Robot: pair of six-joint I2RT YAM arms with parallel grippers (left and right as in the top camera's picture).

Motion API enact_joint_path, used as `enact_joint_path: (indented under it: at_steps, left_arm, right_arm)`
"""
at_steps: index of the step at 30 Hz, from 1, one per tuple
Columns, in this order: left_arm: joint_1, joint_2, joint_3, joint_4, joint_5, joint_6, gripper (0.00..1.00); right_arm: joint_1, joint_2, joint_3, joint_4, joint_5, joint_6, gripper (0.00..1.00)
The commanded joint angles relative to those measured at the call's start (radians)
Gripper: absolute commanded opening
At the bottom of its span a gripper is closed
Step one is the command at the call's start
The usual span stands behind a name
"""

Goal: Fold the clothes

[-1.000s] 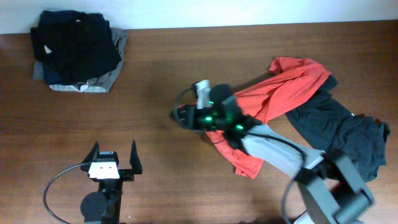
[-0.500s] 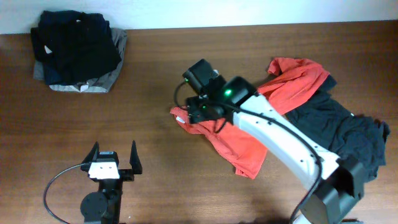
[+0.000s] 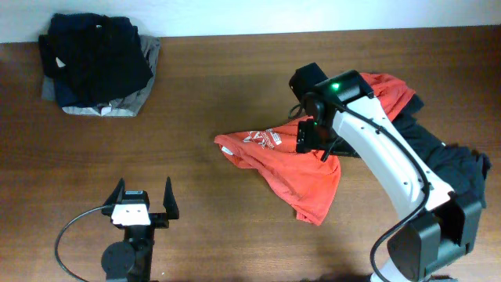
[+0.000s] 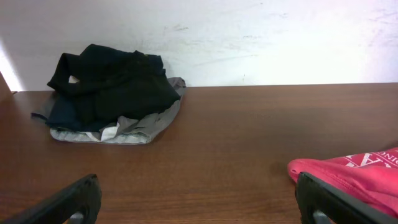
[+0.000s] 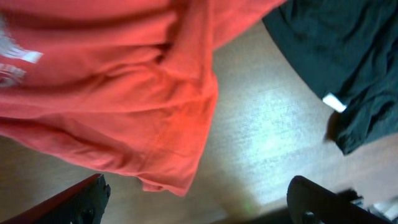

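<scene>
The clothes, a red-orange T-shirt (image 3: 291, 177), lie crumpled across the table from the centre toward the back right, white lettering (image 3: 262, 138) facing up near the left end. My right gripper (image 3: 311, 139) hovers over the shirt's middle, open and holding nothing. In the right wrist view the shirt (image 5: 112, 93) fills the upper left, and my right gripper (image 5: 199, 196) spans its lower hem and bare wood. My left gripper (image 3: 142, 202) rests open near the front left, well apart from the shirt. The left wrist view shows the shirt's edge (image 4: 357, 169) behind the right finger.
A charcoal-black garment (image 3: 438, 168) lies at the right, partly under the shirt's far end, also seen as black garment (image 5: 336, 62). A pile of dark and grey garments (image 3: 98, 66) sits at the back left corner, visible as the pile (image 4: 112, 93) against the wall.
My right gripper opened and let go of the shirt, then pulled back to the right. The shirt's left end now lies on the table with its lettering showing. The left arm stayed still.
</scene>
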Motion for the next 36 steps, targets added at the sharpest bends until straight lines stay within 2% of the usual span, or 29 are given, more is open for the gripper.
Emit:
enact_joint_path:
  at_steps: [1,5,12,20,25,29,32,34,36]
  left_arm:
    - [0.007,-0.008,-0.003,-0.004,0.014,0.019,0.99]
    - [0.007,-0.008,-0.003,-0.004,0.014,0.019,0.99]
    - [0.007,-0.008,-0.003,-0.004,0.014,0.019,0.99]
    - [0.007,-0.008,-0.003,-0.004,0.014,0.019,0.99]
    - [0.007,-0.008,-0.003,-0.004,0.014,0.019,0.99]
    - [0.007,-0.008,-0.003,-0.004,0.014,0.019,0.99]
    - [0.007,-0.008,-0.003,-0.004,0.014,0.019,0.99]
    - [0.007,-0.008,-0.003,-0.004,0.014,0.019,0.99]
    - [0.007,-0.008,-0.003,-0.004,0.014,0.019,0.99]
  right_arm:
    - [0.004,-0.010,-0.079,-0.002,-0.048,0.011,0.96]
    - [0.017,-0.010,-0.197,0.057,-0.098,0.011,0.93]
    - [0.017,-0.010,-0.452,0.284,-0.309,0.010,0.89]
    - [0.017,-0.009,-0.593,0.414,-0.410,0.010,0.88]
    - [0.017,-0.009,-0.663,0.510,-0.468,0.010,0.81]
    - [0.017,-0.009,-0.703,0.572,-0.489,0.010,0.67]
    - [0.017,-0.010,-0.704,0.573,-0.470,0.010,0.49]
    - [0.017,-0.010,-0.698,0.583,-0.433,0.007,0.32]
    - [0.017,-0.010,-0.691,0.601,-0.434,-0.016,0.06]
